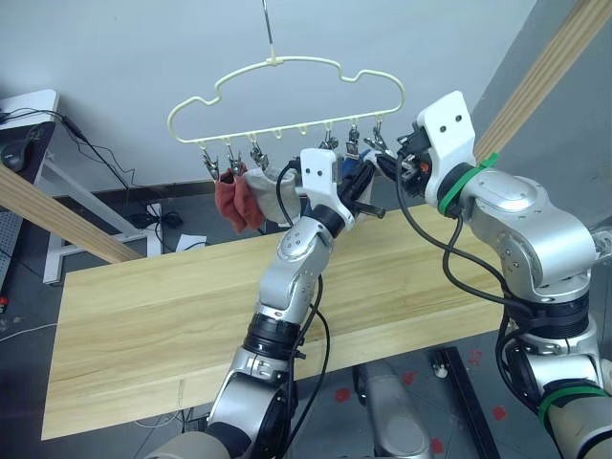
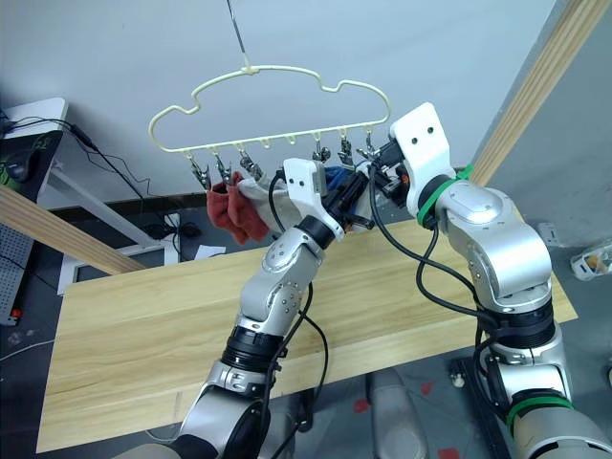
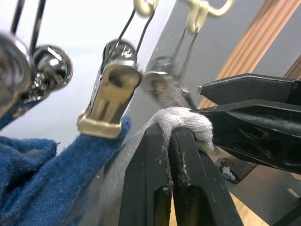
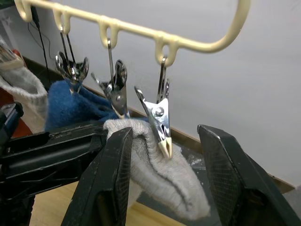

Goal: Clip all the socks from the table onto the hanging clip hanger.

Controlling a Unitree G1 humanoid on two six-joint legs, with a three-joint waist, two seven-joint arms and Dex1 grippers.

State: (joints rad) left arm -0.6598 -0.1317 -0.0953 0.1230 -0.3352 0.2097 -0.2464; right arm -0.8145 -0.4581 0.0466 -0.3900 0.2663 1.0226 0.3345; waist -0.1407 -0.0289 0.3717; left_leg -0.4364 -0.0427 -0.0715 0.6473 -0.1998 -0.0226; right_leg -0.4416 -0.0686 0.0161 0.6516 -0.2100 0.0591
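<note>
The pale yellow clip hanger (image 1: 287, 62) hangs above the table (image 1: 172, 316). Two rust red socks (image 1: 234, 203), a light grey sock (image 1: 258, 182) and blue socks (image 4: 70, 101) hang from its silver clips. My left gripper (image 3: 169, 134) is shut on the cuff of another light grey sock (image 4: 160, 174), holding it up under the two clips at the hanger's right end. My right gripper (image 4: 165, 132) is open, with one finger on each side of the last clip (image 4: 160, 115). That clip's tip rests against the sock's cuff; whether it bites the fabric is unclear.
Squared wooden beams slant past on the left (image 1: 57, 215) and the right (image 1: 545, 67). A white desk (image 1: 29, 134) with cables stands at the far left, beyond the table. A grey wall is behind the hanger.
</note>
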